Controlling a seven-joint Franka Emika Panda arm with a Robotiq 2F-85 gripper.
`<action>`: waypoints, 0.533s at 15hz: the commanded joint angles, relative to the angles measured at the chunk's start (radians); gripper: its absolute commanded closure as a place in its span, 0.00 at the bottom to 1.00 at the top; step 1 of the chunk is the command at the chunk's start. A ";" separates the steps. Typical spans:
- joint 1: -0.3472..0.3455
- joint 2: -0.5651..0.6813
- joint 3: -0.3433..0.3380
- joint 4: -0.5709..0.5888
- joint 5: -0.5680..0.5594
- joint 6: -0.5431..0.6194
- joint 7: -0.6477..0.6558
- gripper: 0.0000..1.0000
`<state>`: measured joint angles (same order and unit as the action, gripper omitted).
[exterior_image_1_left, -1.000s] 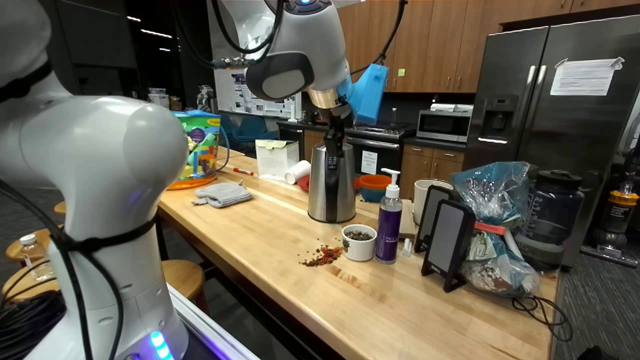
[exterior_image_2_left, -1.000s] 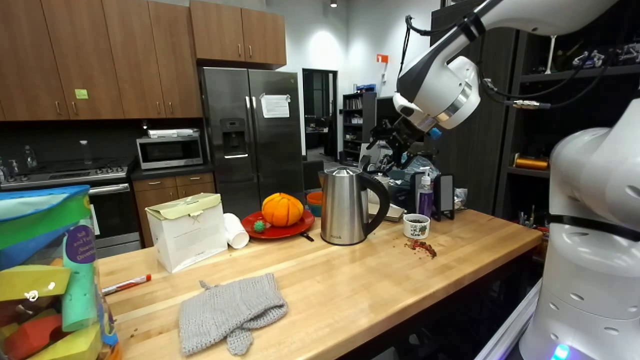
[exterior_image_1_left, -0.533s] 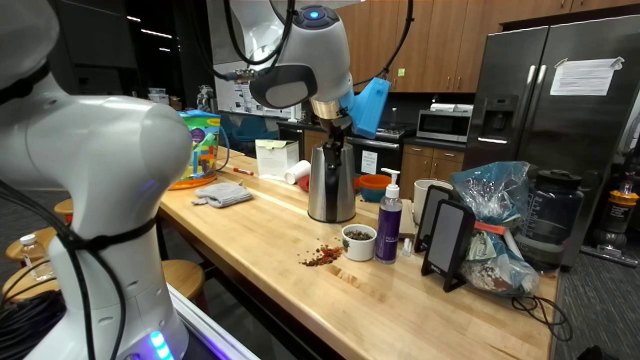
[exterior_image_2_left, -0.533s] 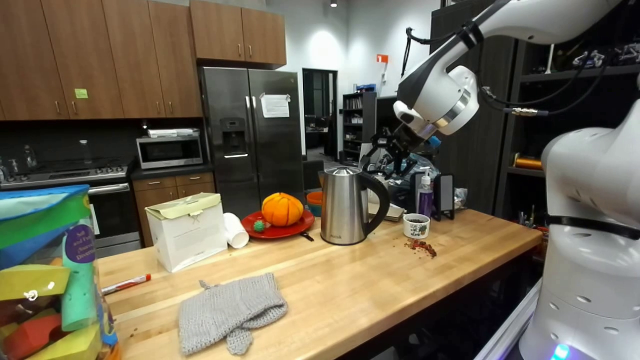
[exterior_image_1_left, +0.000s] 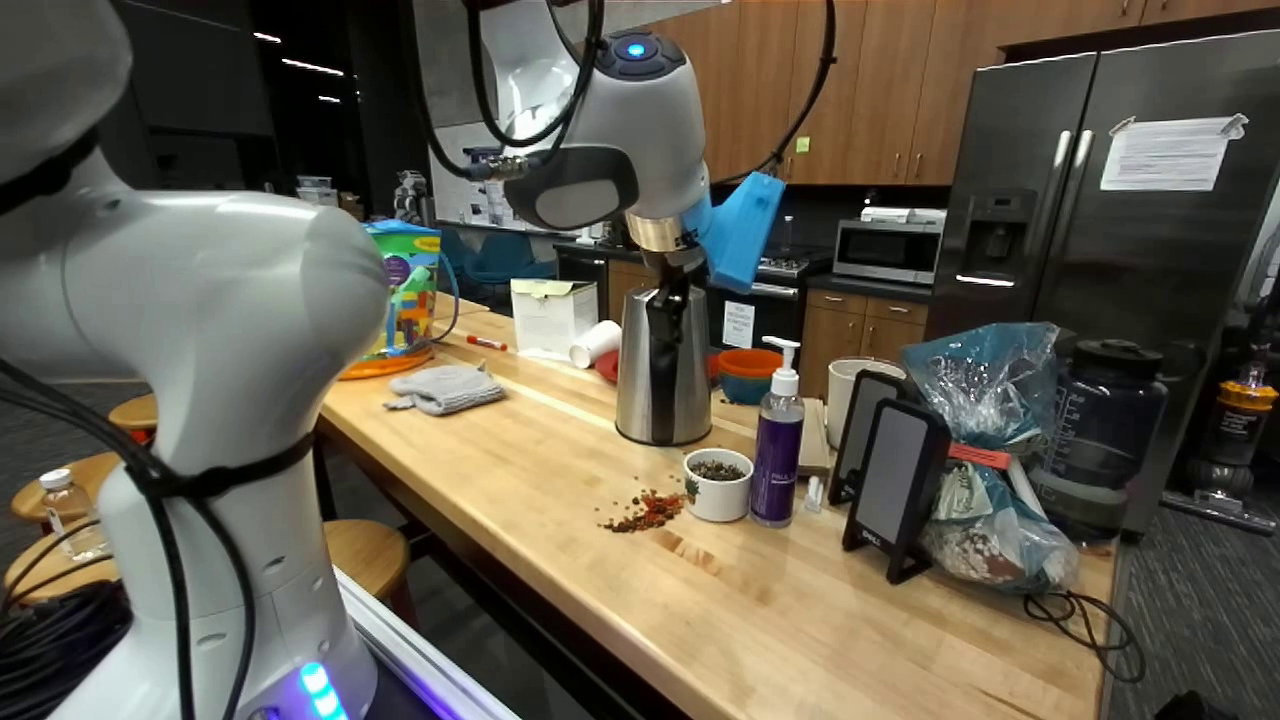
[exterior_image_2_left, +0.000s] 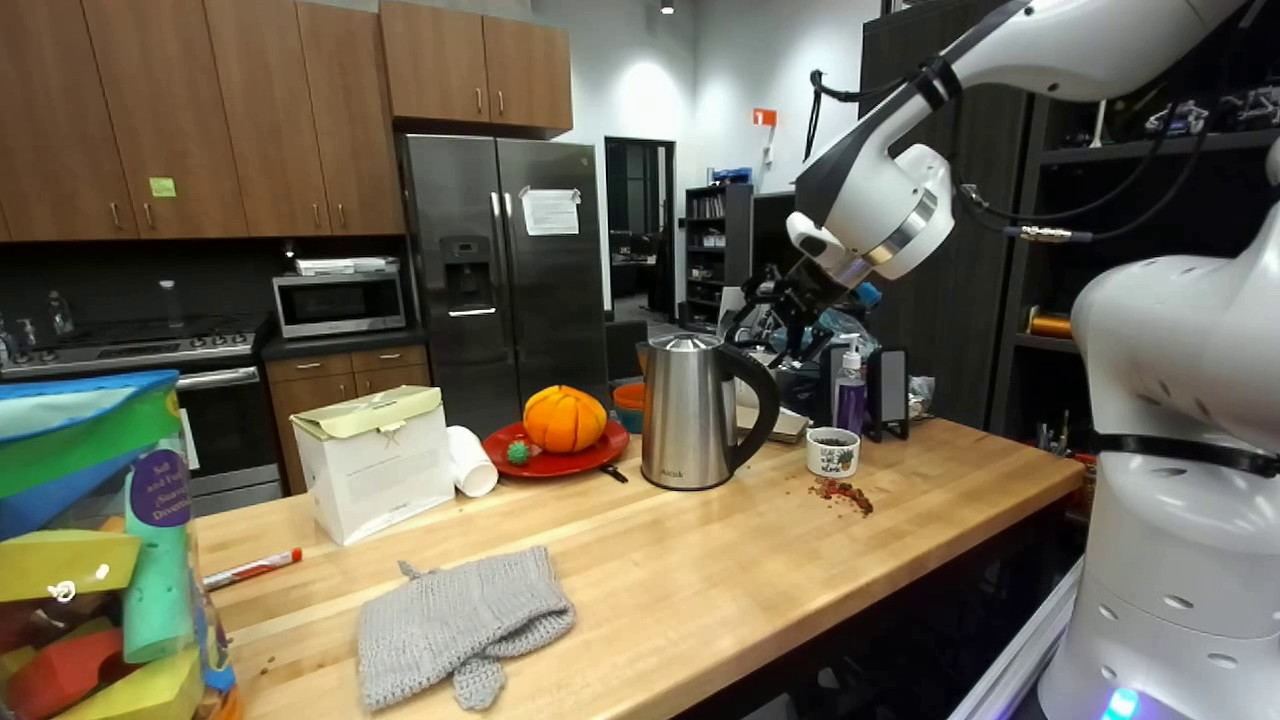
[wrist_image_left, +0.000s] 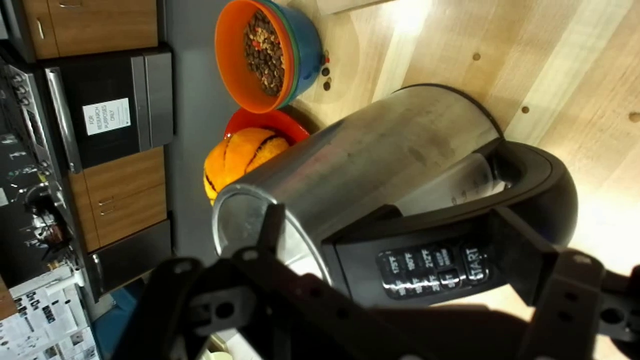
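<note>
A stainless steel kettle stands upright on the counter, with its black handle pointing toward the arm's side. My gripper is open beside the top of that handle. In the wrist view one finger shows in front of the kettle's shiny lid rim and the other finger lies across the handle's lower part. The handle's button panel, with a START key, lies between them. In an exterior view the black gripper overlaps the handle top, so I cannot tell whether it touches.
Near the kettle are stacked bowls and a red plate bearing an orange pumpkin. A small white cup, spilled spices, a pump bottle, a white box and a grey mitten share the counter.
The arm and gripper have come down and slightly closer to the kettle's handle, covering the button panel in an exterior view. The kettle and the counter items have stayed put.
</note>
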<state>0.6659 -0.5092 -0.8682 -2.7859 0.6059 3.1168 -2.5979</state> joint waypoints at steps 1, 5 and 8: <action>0.048 -0.013 -0.043 0.001 -0.019 0.047 0.000 0.00; 0.069 -0.015 -0.059 0.002 -0.019 0.067 0.000 0.00; 0.076 -0.014 -0.063 0.002 -0.022 0.082 0.000 0.00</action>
<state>0.7203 -0.5095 -0.9097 -2.7839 0.6059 3.1650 -2.5979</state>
